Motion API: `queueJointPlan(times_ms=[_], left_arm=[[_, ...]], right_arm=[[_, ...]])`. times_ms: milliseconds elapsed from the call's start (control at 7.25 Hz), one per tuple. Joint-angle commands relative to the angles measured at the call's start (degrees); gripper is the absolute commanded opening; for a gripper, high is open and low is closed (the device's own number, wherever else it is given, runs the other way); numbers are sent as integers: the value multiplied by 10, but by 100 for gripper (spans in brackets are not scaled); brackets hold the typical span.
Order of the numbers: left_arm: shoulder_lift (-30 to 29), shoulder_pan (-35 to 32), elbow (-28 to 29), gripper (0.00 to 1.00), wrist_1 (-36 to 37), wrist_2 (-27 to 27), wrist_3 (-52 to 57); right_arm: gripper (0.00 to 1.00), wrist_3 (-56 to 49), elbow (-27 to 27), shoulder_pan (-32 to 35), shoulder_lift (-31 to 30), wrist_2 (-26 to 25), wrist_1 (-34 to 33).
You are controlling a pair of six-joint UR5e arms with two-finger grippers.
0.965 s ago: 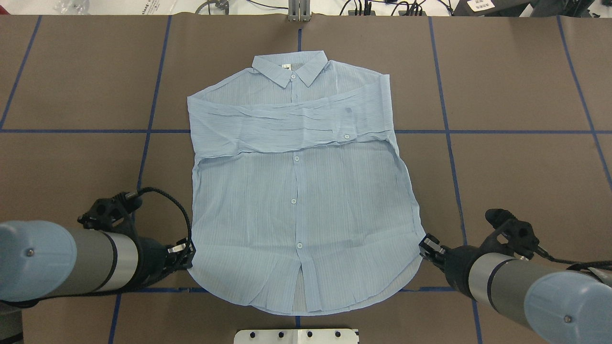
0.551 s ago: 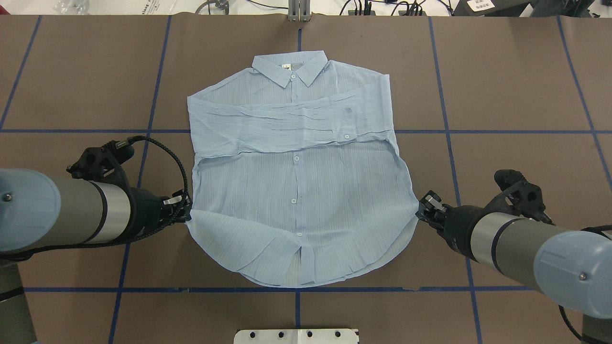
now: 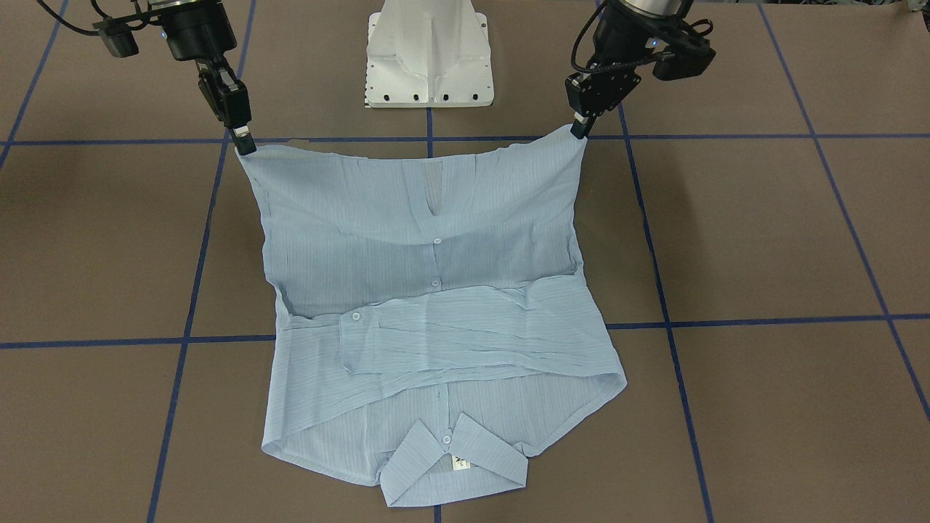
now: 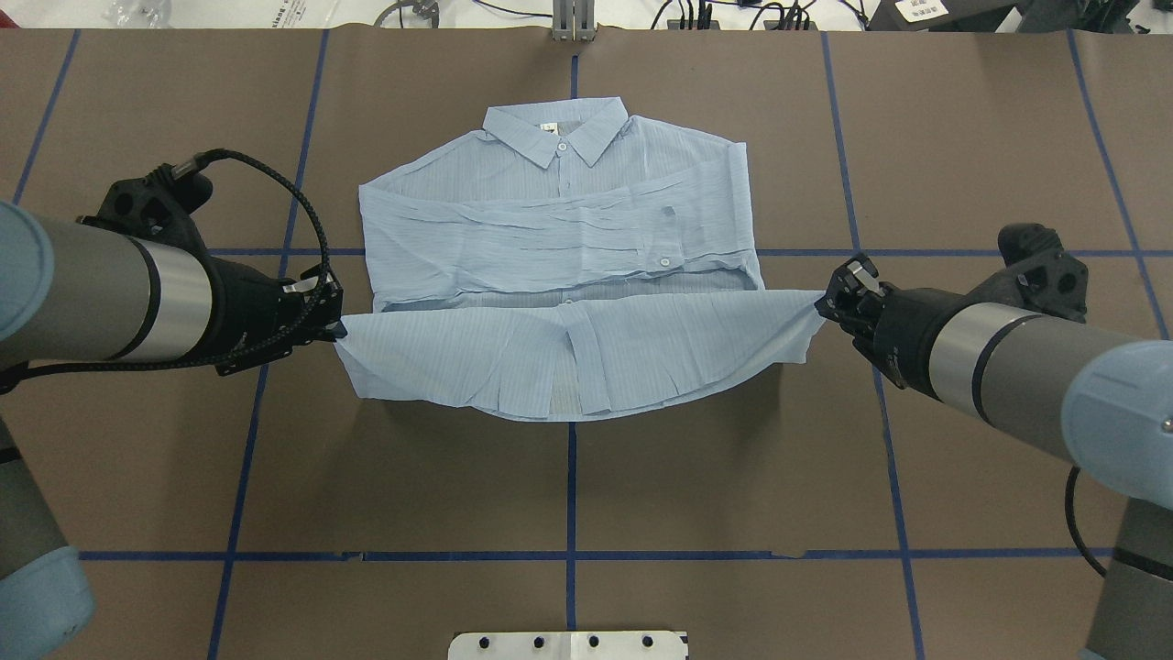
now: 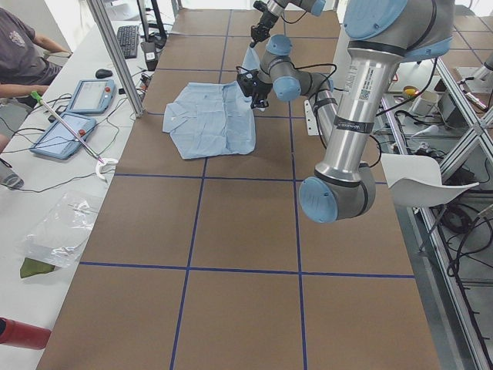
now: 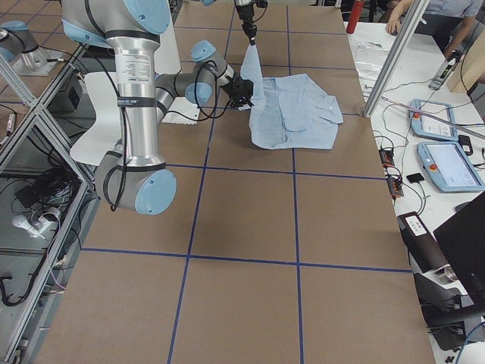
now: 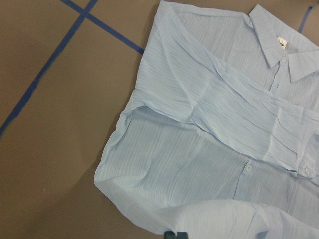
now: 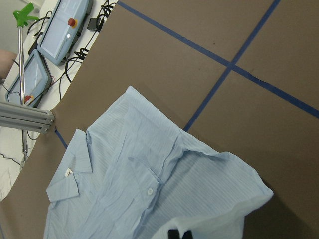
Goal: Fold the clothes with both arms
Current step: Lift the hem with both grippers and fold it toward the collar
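One shirt (image 4: 559,229) lies mid-table (image 4: 733,477), its long axis running away from the robot, collar (image 4: 556,133) at the far end. Two grippers, left gripper (image 4: 332,316) and right gripper (image 4: 825,302), fingers clamped on opposite hem (image 4: 568,367) corners, hold the hem raised.

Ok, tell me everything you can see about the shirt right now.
The shirt is pale blue, thin and finely striped, with small white buttons. It lies front up on the brown table, collar away from the robot, sleeves folded across the chest. The left hand and right hand each pinch a hem corner, holding the lower edge raised and stretched between them.
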Motion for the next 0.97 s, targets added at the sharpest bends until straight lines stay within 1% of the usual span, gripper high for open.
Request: queueJointPlan(times_ms=[0,138,276,414,551,689,827], left_arm=[[-51,-48,87,0,-6,-4,69],[-54,-63,130,0,-31,-3,108],[-67,-81,192,0,-83,-3,116],[-74,-89,253,0,-140,-2,138],[-86,-102,298,0,-171,0,141],[-104,-114,339,0,-187,1,142],[-112,-119,373,0,-212,2,143]], right_arm=[[0,-5,-95,44,72,4,-1],[0,-6,-138,64,107,9,0],[0,-6,-168,86,138,30,-8],[0,-8,-218,108,174,47,-9],[0,-19,-276,119,205,49,-6],[0,-28,-318,132,226,54,-5],[0,-30,-374,141,250,63,-1]])
